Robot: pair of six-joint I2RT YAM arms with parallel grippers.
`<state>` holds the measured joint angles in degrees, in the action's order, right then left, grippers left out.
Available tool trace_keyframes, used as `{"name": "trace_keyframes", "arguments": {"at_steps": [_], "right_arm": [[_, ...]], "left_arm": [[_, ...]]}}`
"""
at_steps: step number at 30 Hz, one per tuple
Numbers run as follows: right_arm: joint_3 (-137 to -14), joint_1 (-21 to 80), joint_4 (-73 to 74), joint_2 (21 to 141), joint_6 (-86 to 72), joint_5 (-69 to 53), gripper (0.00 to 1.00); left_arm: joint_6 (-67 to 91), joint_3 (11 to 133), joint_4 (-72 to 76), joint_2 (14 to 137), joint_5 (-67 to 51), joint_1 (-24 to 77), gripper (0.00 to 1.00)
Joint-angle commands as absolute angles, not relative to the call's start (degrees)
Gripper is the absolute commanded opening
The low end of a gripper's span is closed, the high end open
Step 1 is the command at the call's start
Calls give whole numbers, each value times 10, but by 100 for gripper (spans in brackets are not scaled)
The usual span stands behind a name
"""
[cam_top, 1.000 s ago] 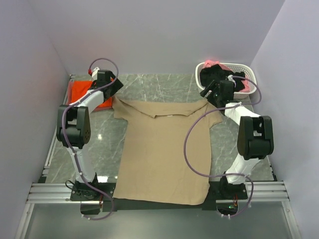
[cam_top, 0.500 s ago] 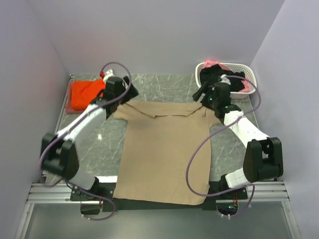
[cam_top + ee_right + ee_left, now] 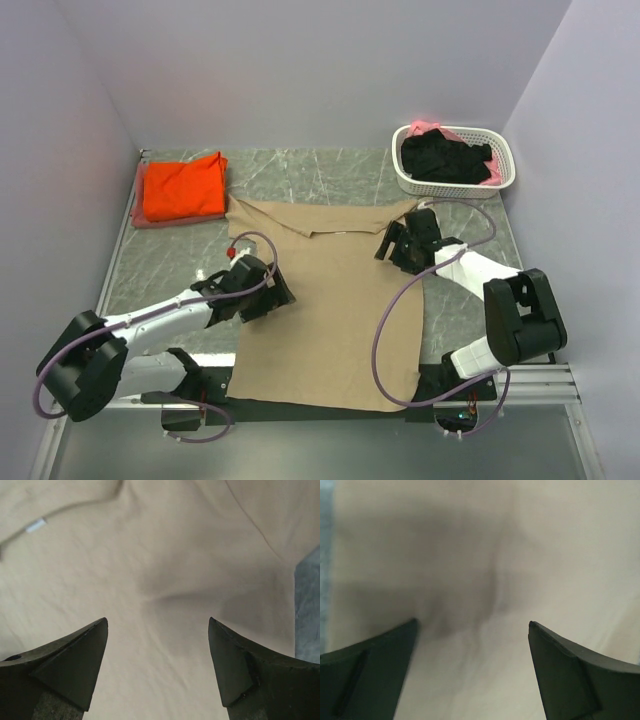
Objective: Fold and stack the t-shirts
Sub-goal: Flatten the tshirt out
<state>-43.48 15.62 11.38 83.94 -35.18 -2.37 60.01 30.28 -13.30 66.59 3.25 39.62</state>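
The tan shirt (image 3: 330, 310) lies flat at frame centre in the top view, its long axis running from the collar at top to the hem at bottom. The left claw (image 3: 262, 296) hangs over its left edge about halfway down, and the right claw (image 3: 398, 242) over the upper right by the sleeve. Both are spread wide and hold nothing, with cloth directly beneath. The shirt looks smooth, with faint creases. A folded orange shirt (image 3: 182, 187) sits upper left, and dark shirts (image 3: 445, 158) fill the basket (image 3: 505, 170) upper right.
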Motion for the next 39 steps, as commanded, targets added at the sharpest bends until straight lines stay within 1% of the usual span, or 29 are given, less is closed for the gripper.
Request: {"name": "trace_keyframes", "arguments": {"at_steps": [1, 5, 7, 10, 11, 13, 14, 16, 17, 18, 19, 20, 22, 23, 26, 28, 29, 31, 33, 35, 37, 38, 39], "right_arm": [[-418, 164, 108, 845, -369, -26, 87], [-382, 181, 113, 841, -393, -29, 87], [-358, 197, 111, 833, -400, -39, 86], [-327, 223, 98, 809, -429, -47, 86], [-310, 248, 86, 803, -435, -60, 86], [-300, 278, 71, 799, -456, -70, 86], [-292, 298, 63, 799, -462, -75, 86], [-285, 366, 37, 804, -490, -79, 85], [-285, 388, 14, 807, -510, -82, 85], [-287, 439, 5, 812, -520, -80, 85], [-291, 462, 1, 826, -526, -85, 85], [-312, 483, -18, 837, -528, -90, 84], [-339, 537, -22, 867, -525, -87, 84], [-362, 551, -21, 874, -523, -84, 83], [-377, 568, -51, 871, -519, -97, 83], [-381, 568, -67, 849, -514, -104, 83], [-381, 568, -76, 840, -512, -101, 83], [-382, 567, -82, 811, -499, -93, 83], [-386, 567, -69, 787, -479, -65, 83], [-388, 563, -48, 749, -460, -37, 84], [-391, 558, -6, 721, -457, 14, 86], [-388, 553, 4, 713, -463, 35, 86], [-382, 548, 17, 695, -471, 74, 87]], "left_arm": [[656, 280, -101, 685, 17, 403, 99], [677, 306, -183, 718, 101, 399, 99], [677, 312, -189, 740, 119, 375, 99], [651, 316, -169, 775, 92, 325, 99], [643, 327, -164, 805, 84, 296, 99], [621, 351, -169, 860, 92, 272, 99], [613, 398, -178, 880, 98, 250, 99], [588, 453, -207, 924, 135, 236, 99], [577, 521, -216, 972, 138, 222, 99], [552, 557, -226, 999, 142, 216, 99], [550, 593, -237, 1025, 154, 214, 99], [541, 663, -248, 1076, 160, 213, 99], [519, 742, -278, 1130, 174, 212, 99], [505, 816, -296, 1179, 171, 212, 99], [461, 922, -292, 1251, 144, 212, 99], [422, 960, -267, 1285, 109, 213, 99], [411, 990, -258, 1293, 60, 216, 99], [383, 1005, -210, 1302, 27, 221, 99], [358, 1015, -145, 1303, 4, 231, 99], [344, 1046, -120, 1319, -17, 238, 99], [338, 1091, -146, 1359, -45, 241, 99], [338, 1151, -167, 1372, -60, 243, 99], [335, 1176, -190, 1382, -80, 246, 99]]}}
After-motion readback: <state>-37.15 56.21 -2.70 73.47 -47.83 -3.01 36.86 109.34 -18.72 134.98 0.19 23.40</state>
